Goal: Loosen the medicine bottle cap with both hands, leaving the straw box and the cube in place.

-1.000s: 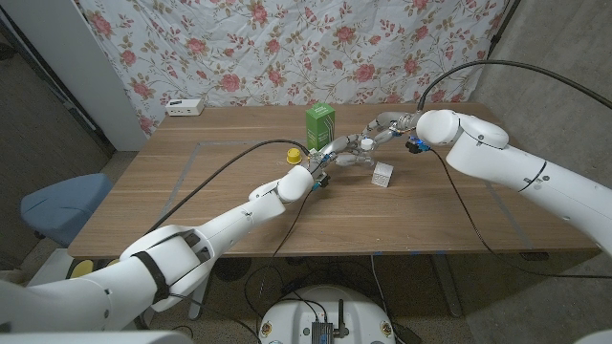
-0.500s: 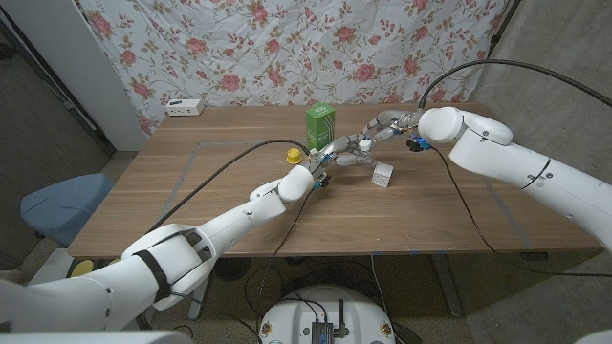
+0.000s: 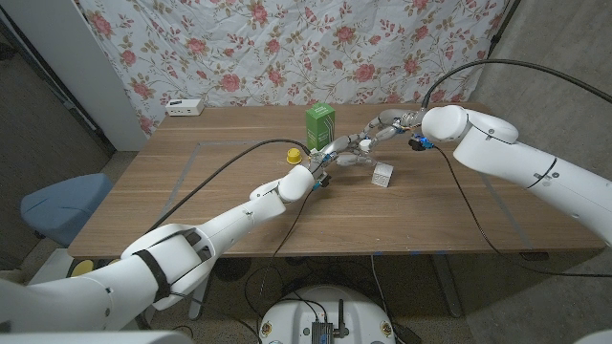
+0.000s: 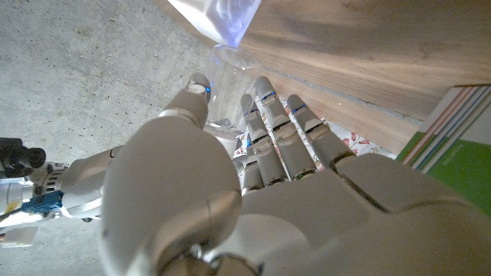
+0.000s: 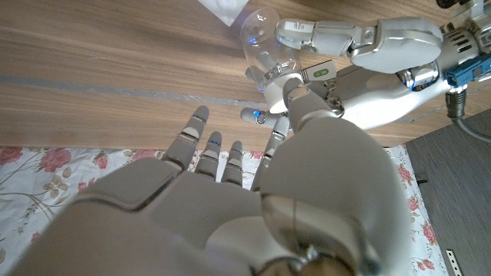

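The medicine bottle (image 3: 355,155) is held up past the middle of the bench (image 3: 191,191), just right of the green straw box (image 3: 319,125) and just behind the white cube (image 3: 383,174). Both hands converge on it. The left hand (image 3: 328,159) reaches in from the near left; in the left wrist view its fingers (image 4: 270,123) lie side by side along the clear bottle body (image 4: 222,92) with the thumb on the opposite side, so it appears to grip the body. The right hand (image 3: 375,134) comes in from the far right. In the right wrist view its thumb points at the bottle (image 5: 265,42), with the other fingers (image 5: 201,126) spread and apart from it; whether it actually touches the cap cannot be told. The cap itself is too small to make out clearly.

Judgement: the bottle's long axis looks roughly upright, perhaps slightly tilted in the left hand's grip. The cap end lies toward the right hand, which is the nearer hand for the twist. That hand needs to close around the cap while the left steadies the body. The straw box and cube sit close by, so a wide wrist swing risks nudging either.
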